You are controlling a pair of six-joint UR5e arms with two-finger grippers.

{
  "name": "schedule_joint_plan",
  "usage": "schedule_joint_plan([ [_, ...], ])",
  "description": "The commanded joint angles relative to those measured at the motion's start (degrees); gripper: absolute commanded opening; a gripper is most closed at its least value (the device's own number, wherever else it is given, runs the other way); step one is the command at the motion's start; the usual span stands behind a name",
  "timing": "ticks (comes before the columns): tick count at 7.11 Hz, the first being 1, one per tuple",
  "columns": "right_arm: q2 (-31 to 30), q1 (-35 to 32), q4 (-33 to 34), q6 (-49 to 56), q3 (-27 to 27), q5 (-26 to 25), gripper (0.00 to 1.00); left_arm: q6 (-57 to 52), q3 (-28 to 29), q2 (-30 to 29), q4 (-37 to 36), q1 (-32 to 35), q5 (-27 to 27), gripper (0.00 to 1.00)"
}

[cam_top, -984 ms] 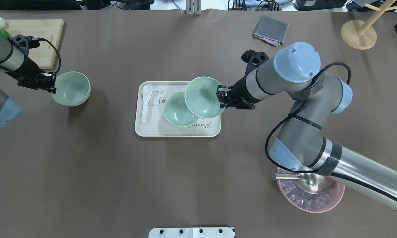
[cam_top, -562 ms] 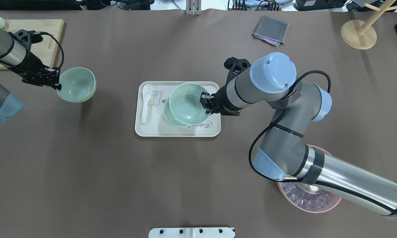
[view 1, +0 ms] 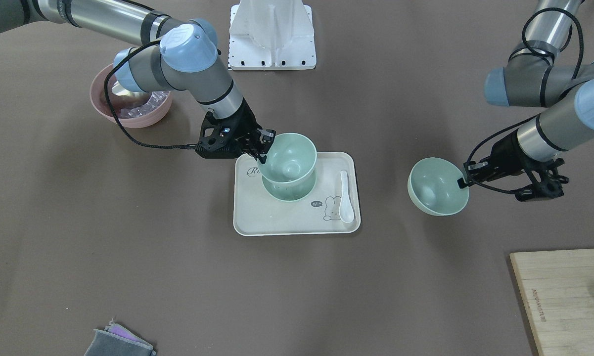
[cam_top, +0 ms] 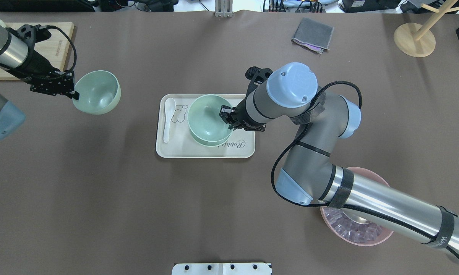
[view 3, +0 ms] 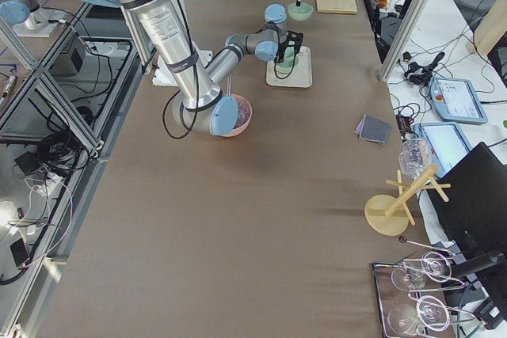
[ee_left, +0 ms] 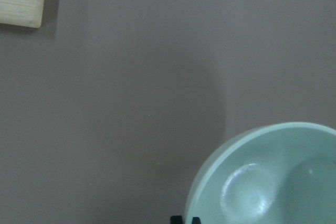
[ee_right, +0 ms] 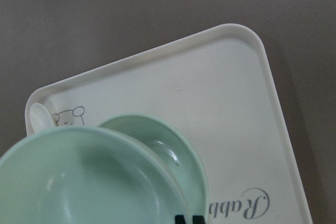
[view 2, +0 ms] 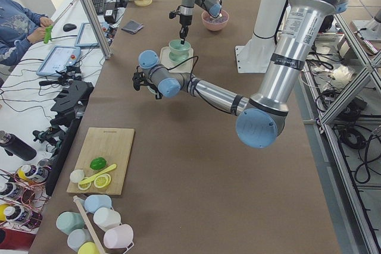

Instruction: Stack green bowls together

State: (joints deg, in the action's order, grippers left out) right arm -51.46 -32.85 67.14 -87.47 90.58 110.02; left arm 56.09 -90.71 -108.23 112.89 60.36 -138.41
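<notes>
A brown matte surface (cam_top: 99, 198) carries a cream tray (cam_top: 175, 152) at its middle, with a white spoon (cam_top: 168, 118) lying along the tray's left side. All three green bowls are the same: small, round, pale mint, smooth and glossy, with no markings.

One bowl (view 1: 288, 193) stands upright on the tray. A second bowl (cam_top: 208, 118) is upright directly over it, with its base down inside the lower rim. Whether it rests fully seated I cannot tell. The right wrist view shows the two rims slightly offset. The right tool (cam_top: 227, 119) is clamped on this upper bowl's rim, on the side towards the right edge, with one finger inside and one outside.

The third bowl (cam_top: 97, 93) hangs clear of the surface between the tray and the left edge. It is tilted, and its shadow falls on the surface below. The left tool (cam_top: 73, 93) is pinched shut on the part of its rim nearest the left edge.

A wooden cutting board (cam_top: 57, 42) lies at the far left corner. A grey cloth (cam_top: 312, 34) lies near the far edge. A pink bowl (cam_top: 351, 233) sits towards the near right corner, partly under the right arm.
</notes>
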Motion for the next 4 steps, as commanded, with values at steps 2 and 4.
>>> schedule_joint_plan([
  [2, 1.27, 0.07, -0.17, 0.02, -1.45, -0.51, 0.00, 3.39, -3.05, -0.05, -0.04, -0.07, -0.99, 0.00],
  [4, 1.19, 0.24, -0.17, 0.02, -1.81, -0.59, 0.99, 7.60, -5.17, -0.75, -0.13, -0.15, -1.16, 0.00],
])
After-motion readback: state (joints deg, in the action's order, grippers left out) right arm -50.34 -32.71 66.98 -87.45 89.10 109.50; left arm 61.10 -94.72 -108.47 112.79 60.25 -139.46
